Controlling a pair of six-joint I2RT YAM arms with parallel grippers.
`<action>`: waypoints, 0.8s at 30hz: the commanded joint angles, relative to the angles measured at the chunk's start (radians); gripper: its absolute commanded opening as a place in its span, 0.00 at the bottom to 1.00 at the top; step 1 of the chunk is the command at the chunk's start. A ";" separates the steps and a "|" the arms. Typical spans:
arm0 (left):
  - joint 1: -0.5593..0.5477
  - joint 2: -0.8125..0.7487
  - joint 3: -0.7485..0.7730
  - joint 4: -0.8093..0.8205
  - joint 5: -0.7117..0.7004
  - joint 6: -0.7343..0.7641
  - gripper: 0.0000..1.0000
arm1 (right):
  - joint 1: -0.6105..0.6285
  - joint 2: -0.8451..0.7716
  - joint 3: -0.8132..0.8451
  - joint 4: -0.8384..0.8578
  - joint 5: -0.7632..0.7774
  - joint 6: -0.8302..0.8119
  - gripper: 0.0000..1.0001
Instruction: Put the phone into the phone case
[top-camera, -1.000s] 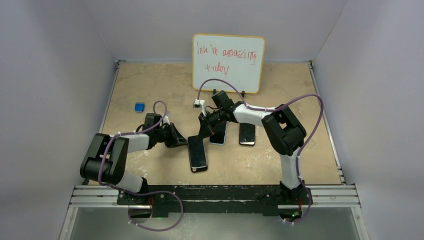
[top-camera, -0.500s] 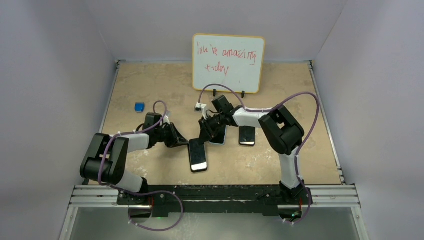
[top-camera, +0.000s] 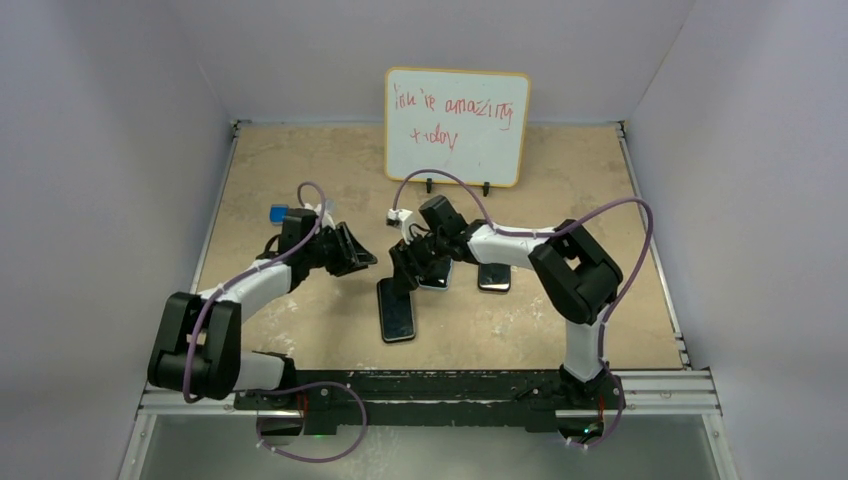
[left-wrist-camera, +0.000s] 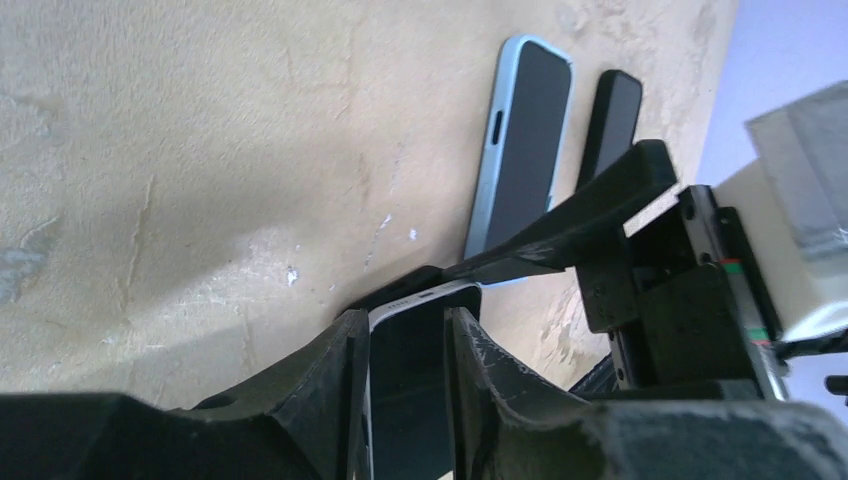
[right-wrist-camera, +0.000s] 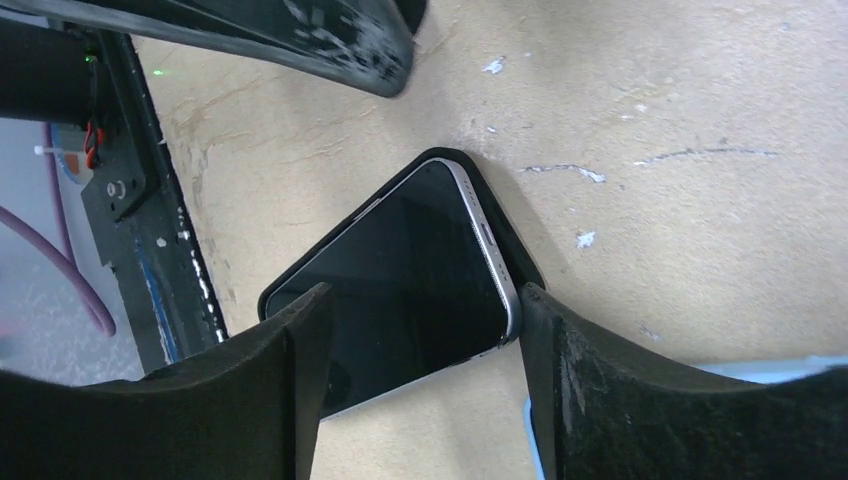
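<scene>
A black-screened phone (top-camera: 397, 312) with a pale metal rim lies flat at the front centre, seated on a black shell (right-wrist-camera: 503, 222). No reddish rim shows on it. My left gripper (top-camera: 366, 261) hovers open just left of its far end, and the phone's top edge (left-wrist-camera: 425, 297) shows between the fingers. My right gripper (top-camera: 406, 274) stands open over the same end, its fingers either side of the phone (right-wrist-camera: 400, 260). The light blue phone case (top-camera: 437, 282) lies beside it to the right. A dark glossy face fills that case (left-wrist-camera: 525, 140).
An all-black phone (top-camera: 493, 275) lies right of the blue case, also visible in the left wrist view (left-wrist-camera: 610, 115). A small blue cube (top-camera: 279, 213) sits at the left. A whiteboard (top-camera: 457, 125) with red writing stands at the back. The arms' base rail (top-camera: 430, 385) runs along the front.
Both grippers have opened. The left arm has risen and moved slightly toward the back, away from the phone. The right gripper has stayed over the phone's far end.
</scene>
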 joint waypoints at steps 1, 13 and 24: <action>-0.002 -0.071 0.034 -0.070 -0.036 0.056 0.38 | -0.017 -0.071 -0.017 -0.031 0.156 0.068 0.70; -0.003 -0.079 -0.067 0.025 0.062 0.053 0.45 | -0.017 -0.203 -0.124 0.010 0.314 0.307 0.74; -0.013 -0.002 -0.135 0.122 0.108 0.035 0.43 | 0.058 -0.260 -0.253 0.123 0.391 0.484 0.34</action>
